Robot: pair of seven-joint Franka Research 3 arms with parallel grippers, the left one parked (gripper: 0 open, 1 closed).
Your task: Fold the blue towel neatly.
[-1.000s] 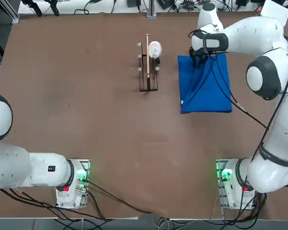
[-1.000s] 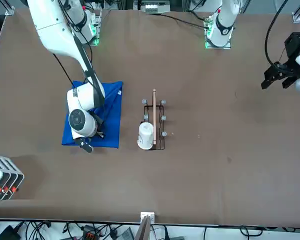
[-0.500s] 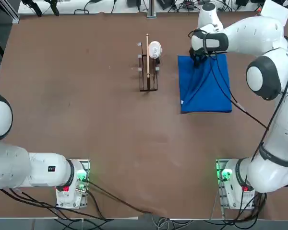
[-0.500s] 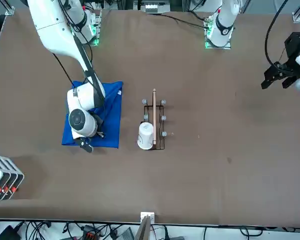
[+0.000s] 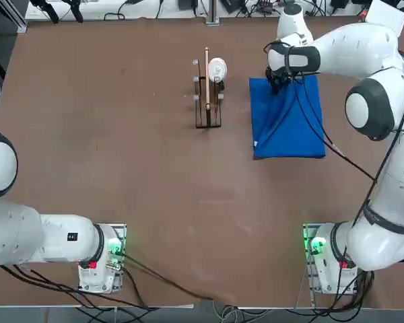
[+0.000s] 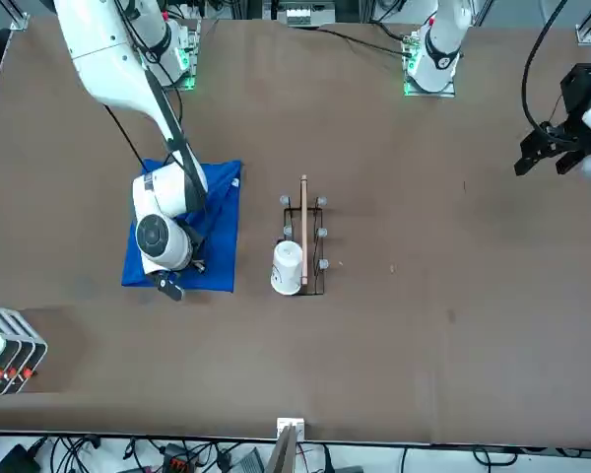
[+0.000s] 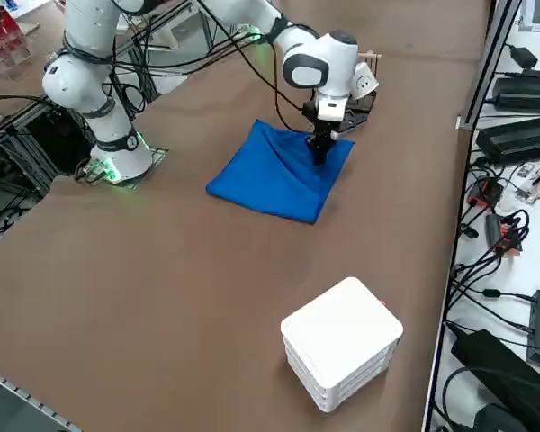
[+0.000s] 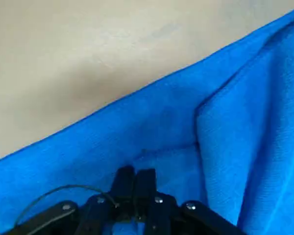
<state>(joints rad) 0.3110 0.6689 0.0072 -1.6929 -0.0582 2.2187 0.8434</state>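
**Operator:** Right claw (image 8: 134, 178) is down on the blue towel (image 5: 287, 121). In the wrist view I see the two fingers pressed together with a small pucker of blue cloth at their tips, so I judge it is pinching the towel, though the amount of cloth caught is too small to tell.

**Supervisor:** Where is the grip relative to the towel?

**Operator:** At the towel's far edge, the edge farthest from the right arm's base, near the corner on the wooden rack (image 5: 207, 101) side. The towel lies flat on the table (image 5: 121, 168), just beside the rack, on the rack's right as the robot faces it. A white cup-like item (image 5: 217, 68) sits at the rack's far end, apart from the towel.

**Supervisor:** State the relation that governs the next move.

**Operator:** The towel's long axis runs from the claw back toward the right arm's base. Nearly all of the cloth lies on the base side of the claw. My judgement: the fold calls for carrying the pinched edge along that axis, toward the base, and laying it on the near edge. A diagonal crease already crosses the cloth; I would watch that the far corner away from the rack does not lag.
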